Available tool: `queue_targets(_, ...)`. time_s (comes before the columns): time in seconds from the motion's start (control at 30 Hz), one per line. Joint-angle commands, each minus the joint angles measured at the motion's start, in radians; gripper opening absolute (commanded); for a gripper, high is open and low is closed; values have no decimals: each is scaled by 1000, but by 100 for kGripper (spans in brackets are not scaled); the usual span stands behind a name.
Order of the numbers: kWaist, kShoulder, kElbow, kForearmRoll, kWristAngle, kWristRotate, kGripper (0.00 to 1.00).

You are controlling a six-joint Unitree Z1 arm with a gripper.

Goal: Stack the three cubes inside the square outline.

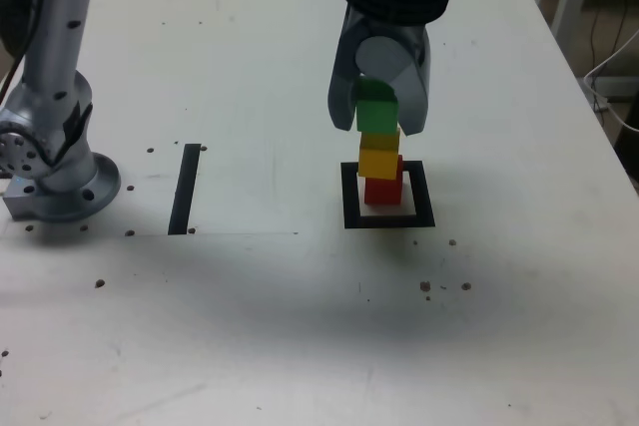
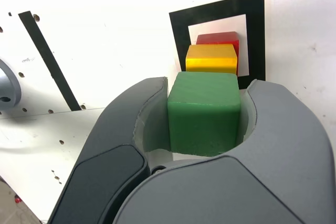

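Jaws clamp green cube (image 2: 203, 113) — just above yellow cube (image 1: 378, 160).

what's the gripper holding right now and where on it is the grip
The gripper holds the green cube, its jaws clamped on two opposite side faces. The cube is right above the yellow cube, which sits on the red cube inside the square outline.

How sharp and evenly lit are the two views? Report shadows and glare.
Exterior view: soft focus, a broad dim shadow on the table in front of the outline, upper table washed out. Wrist view: gripper and green cube sharp, table overexposed, glare on the yellow cube.
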Motion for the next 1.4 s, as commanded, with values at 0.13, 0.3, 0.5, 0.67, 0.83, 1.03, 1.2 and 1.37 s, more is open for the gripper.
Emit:
queue_targets(0.13, 2, 25, -3, -6, -9, 8, 25)
queue_targets(0.3, 3, 40, -11, -11, -14, 12, 25)
queue_targets(0.5, 7, 45, -11, -14, -13, 15, 29)
queue_targets(0.67, 11, 50, -8, -22, -13, 28, 74)
queue_targets(0.83, 13, 52, -4, -25, -12, 32, 98)
queue_targets(1.03, 14, 51, -1, -24, -9, 32, 99)
queue_targets(1.2, 15, 31, 6, -18, 8, 33, 99)
queue_targets(1.37, 16, -15, 27, -14, 35, 23, 99)
